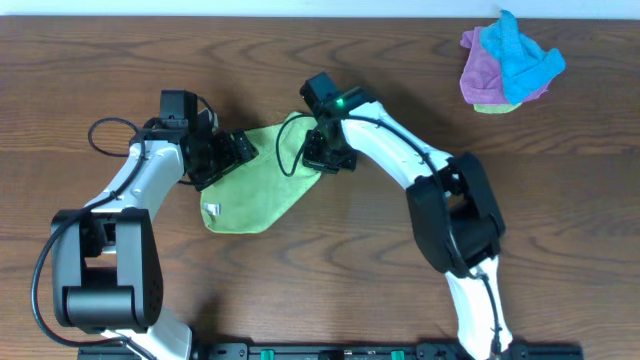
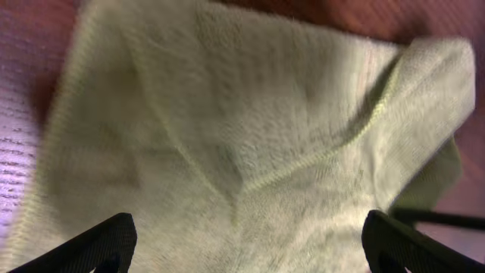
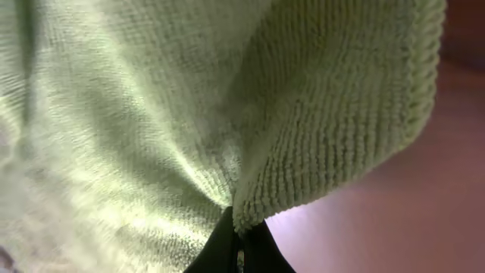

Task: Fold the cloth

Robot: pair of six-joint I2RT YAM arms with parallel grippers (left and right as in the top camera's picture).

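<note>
The lime-green cloth [image 1: 262,180] lies crumpled on the wooden table, with a small white tag [image 1: 212,209] near its lower left edge. My left gripper [image 1: 228,155] is open at the cloth's left upper edge; in the left wrist view its two black fingers stand wide apart over the cloth [image 2: 250,152]. My right gripper [image 1: 322,152] is shut on the cloth's right upper edge; in the right wrist view the closed fingers [image 3: 239,246] pinch a fold of the cloth [image 3: 151,114].
A pile of purple cloth [image 1: 485,70] and bright blue cloth [image 1: 518,55] with a bit of green under it sits at the table's far right. Cables loop at the left arm [image 1: 105,130].
</note>
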